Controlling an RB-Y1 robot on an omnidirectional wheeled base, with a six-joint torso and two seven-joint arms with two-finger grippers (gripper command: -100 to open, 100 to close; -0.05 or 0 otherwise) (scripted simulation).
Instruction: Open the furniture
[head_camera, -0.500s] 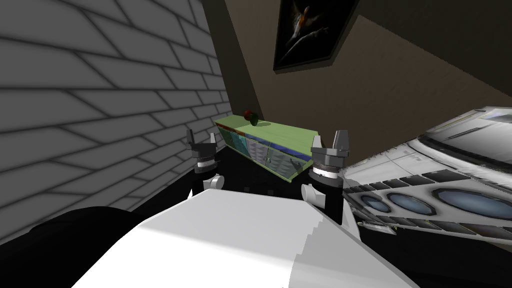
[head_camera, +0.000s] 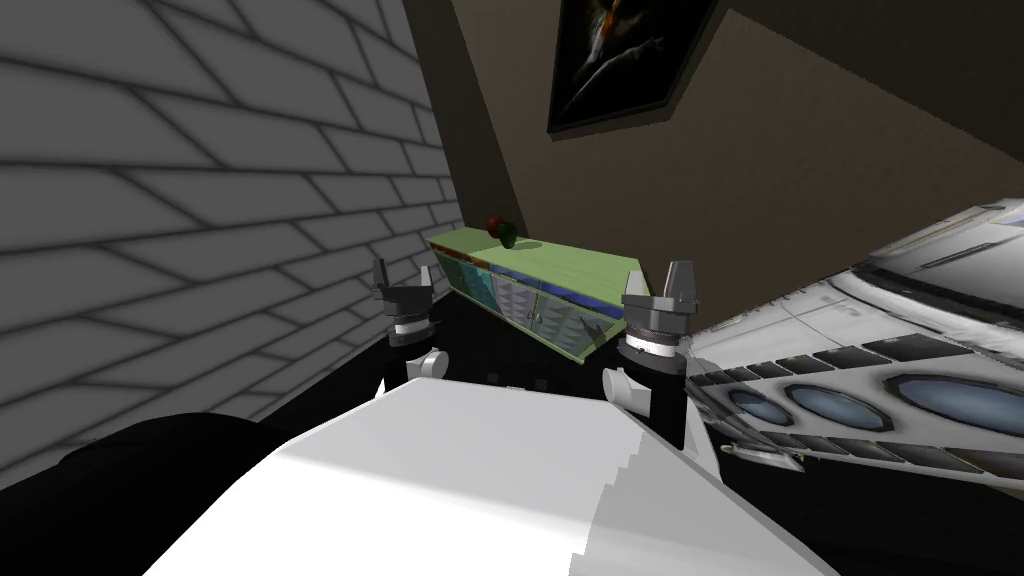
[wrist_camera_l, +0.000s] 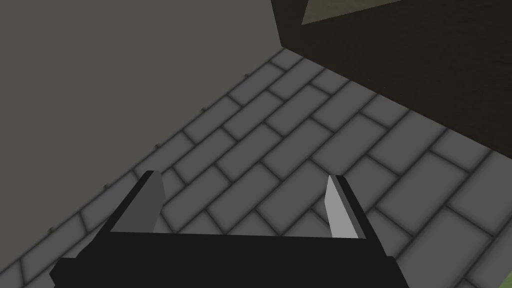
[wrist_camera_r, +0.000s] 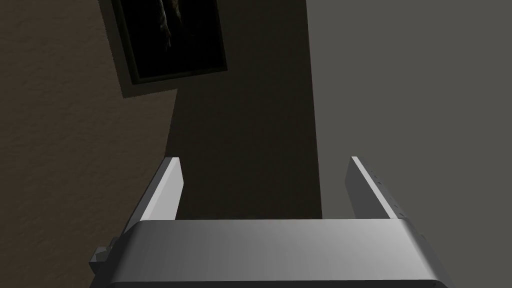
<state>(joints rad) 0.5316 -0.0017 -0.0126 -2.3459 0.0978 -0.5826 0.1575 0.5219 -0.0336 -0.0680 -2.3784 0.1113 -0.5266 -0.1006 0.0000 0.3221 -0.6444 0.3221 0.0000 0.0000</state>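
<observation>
Fingers of left gripper (head_camera: 403, 272) spread, touching nothing; right gripper (head_camera: 658, 280) likewise; green cabinet (head_camera: 560, 264) well ahead

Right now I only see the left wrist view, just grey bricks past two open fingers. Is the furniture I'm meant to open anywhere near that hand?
Observer: Not near. In the head view a low green-topped cabinet stands ahead, beyond the left gripper and apart from it.
Operator: Are its doors open?
Observer: They look shut. The front panels lie flush, with no gap that I can see.
Operator: And the other hand?
Observer: The right gripper is held up short of the cabinet, its fingers apart with nothing between them.
</observation>
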